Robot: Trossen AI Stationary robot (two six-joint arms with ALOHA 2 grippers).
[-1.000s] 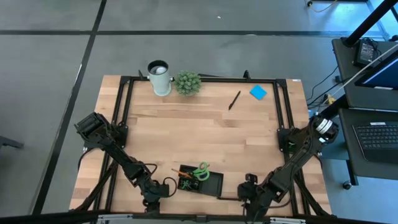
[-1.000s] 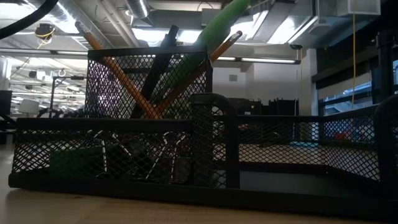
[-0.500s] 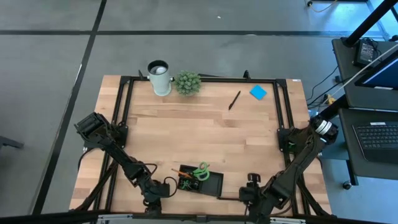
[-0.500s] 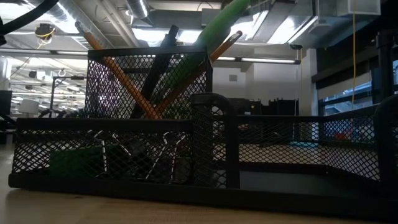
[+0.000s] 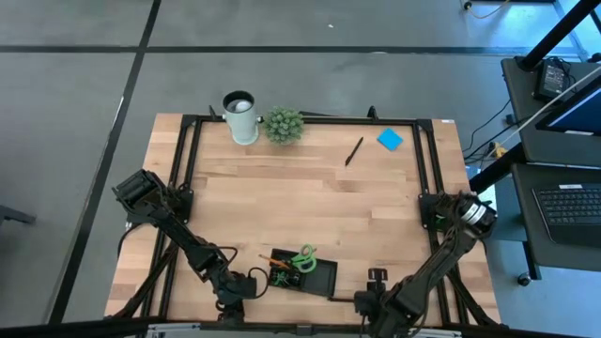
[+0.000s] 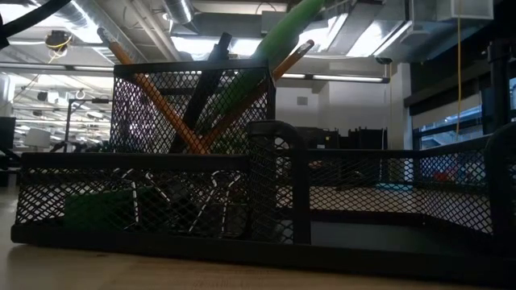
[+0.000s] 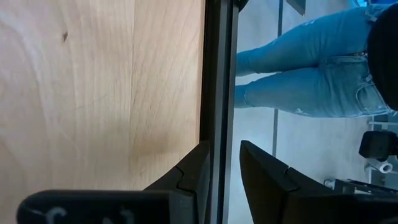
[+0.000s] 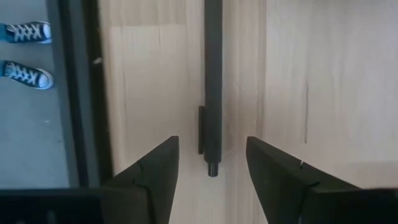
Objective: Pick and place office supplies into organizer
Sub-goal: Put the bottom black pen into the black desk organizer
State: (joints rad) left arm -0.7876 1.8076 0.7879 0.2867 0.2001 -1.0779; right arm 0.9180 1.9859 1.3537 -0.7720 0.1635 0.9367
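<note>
The black mesh organizer (image 5: 315, 277) sits near the table's near edge. In the low view its tall compartment (image 6: 193, 105) holds orange pencils (image 6: 149, 101), a black pen (image 6: 205, 72) and the green-handled scissors (image 6: 282, 32), all leaning on the rim. A green eraser (image 6: 97, 208) lies in a low compartment. My right gripper (image 8: 211, 146) is open just right of the organizer, its fingers on either side of a black pen (image 8: 212, 74) that lies flat on the table, without touching it. My left gripper (image 7: 224, 149) waits at the near edge left of the organizer, its fingers a narrow gap apart.
Another black pen (image 5: 353, 150) and a blue sticky-note pad (image 5: 390, 139) lie toward the far right. A white cup (image 5: 240, 115) and a small potted plant (image 5: 284, 124) stand at the far edge. A black frame rail (image 5: 188, 178) borders the table. A person's legs (image 7: 311, 68) show beyond the near edge.
My right arm has folded in, and its gripper has shifted slightly toward the table's near edge and left, staying over the pen beside the organizer. The left arm and the objects have kept still.
</note>
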